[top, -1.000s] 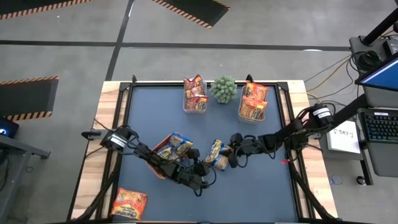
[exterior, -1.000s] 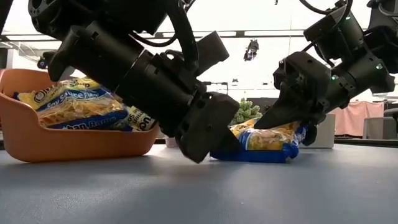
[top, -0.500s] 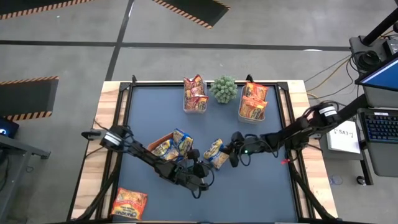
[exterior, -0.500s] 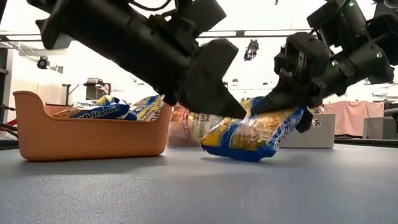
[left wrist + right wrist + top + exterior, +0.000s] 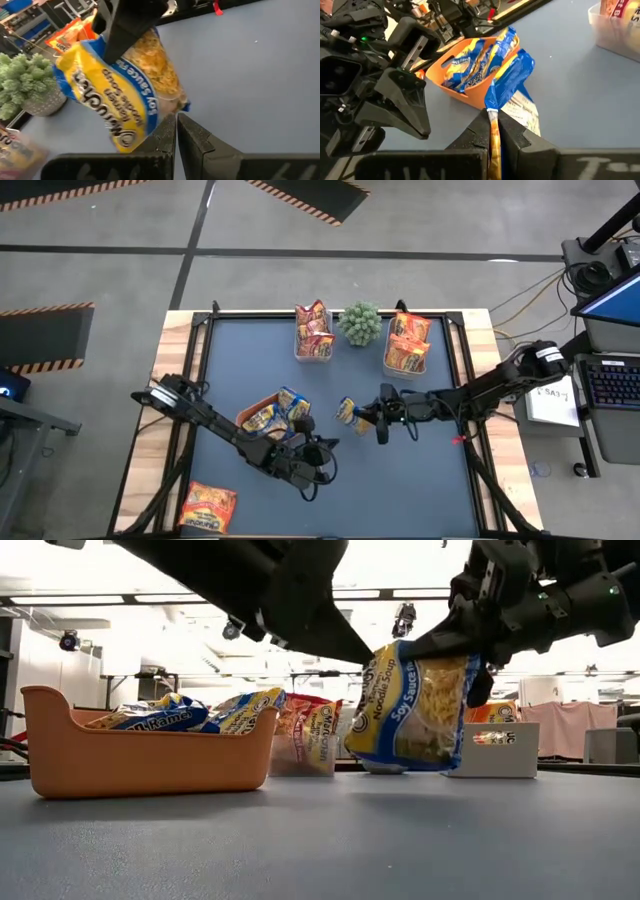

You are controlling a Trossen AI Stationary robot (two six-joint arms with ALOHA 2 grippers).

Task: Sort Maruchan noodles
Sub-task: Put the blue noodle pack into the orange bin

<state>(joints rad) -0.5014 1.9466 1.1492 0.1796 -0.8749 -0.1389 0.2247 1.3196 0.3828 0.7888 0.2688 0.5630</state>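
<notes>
The right gripper [image 5: 372,416], fingers pinched shut on the sealed edge of a yellow-and-blue crinkly plastic noodle packet [image 5: 412,710], held it hanging clear of the dark blue table [image 5: 420,480] near the middle. The left gripper [image 5: 318,450], closed on nothing, hovered just beside it, between the packet and the orange bowl-like plastic tray [image 5: 130,762].

The step in hand appeared to be carrying this packet to the orange tray, where like-coloured packets lay. To do it well, the pinch on the thin seam should be kept firm, since the packet swings freely below it; the packet should clear the tray wall before release, and the idle left arm, which stood in the path, should be avoided.

Counts: two arms. One packet was in the air. At least two yellow-and-blue packets [image 5: 477,62] lay in the tray; the exact number could not be told. One orange packet [image 5: 207,506] lay alone at the table's near left corner. Two clear plastic tubs stood at the far edge, the left clear tub [image 5: 314,331] holding red-orange packets and the right clear tub [image 5: 408,343] orange ones, their number uncertain. One small green potted plant [image 5: 360,324] stood between them.
</notes>
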